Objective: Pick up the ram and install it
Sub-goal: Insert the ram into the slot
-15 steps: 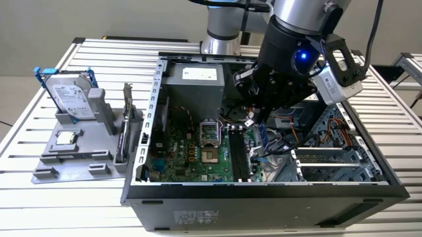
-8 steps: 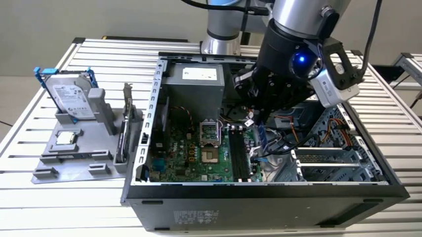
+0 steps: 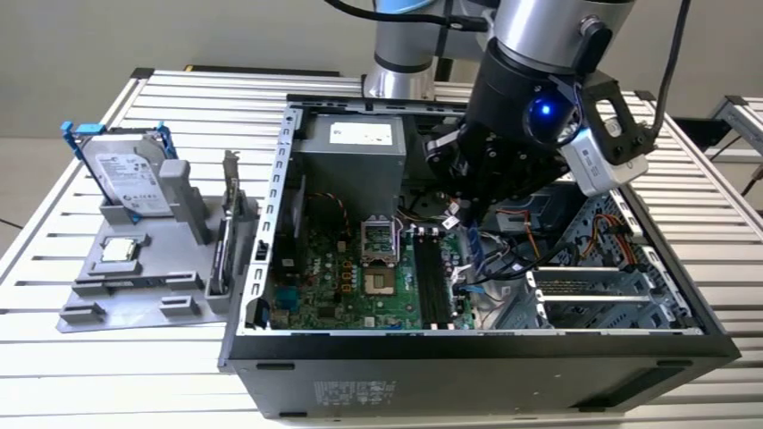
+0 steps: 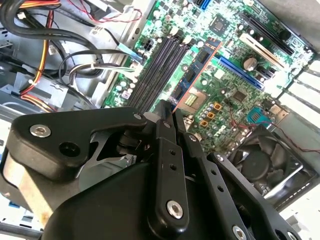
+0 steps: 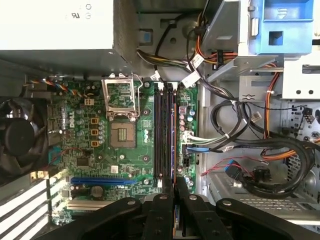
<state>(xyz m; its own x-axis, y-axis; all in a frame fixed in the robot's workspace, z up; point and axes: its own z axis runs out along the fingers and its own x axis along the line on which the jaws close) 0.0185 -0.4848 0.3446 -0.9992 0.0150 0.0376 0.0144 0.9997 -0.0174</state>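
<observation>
Now the gripper (image 4: 172,117) pinches the ram (image 4: 196,70) edge-on well above the motherboard's black memory slots (image 5: 164,135); best keep the stick upright and parallel to its slot; press evenly on both ends.

Exterior view high and oblique over the open case (image 3: 477,344); both wrist views close above its motherboard (image 5: 125,135).

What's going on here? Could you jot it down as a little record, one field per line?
Setting: open computer case on a slatted table
Gripper: inside the case, above the motherboard, shut on the ram
Ram: held on edge, over the memory slots, not yet seated
Slots: look empty in the first wrist view
Beside the case: grey tray with a hard drive
</observation>
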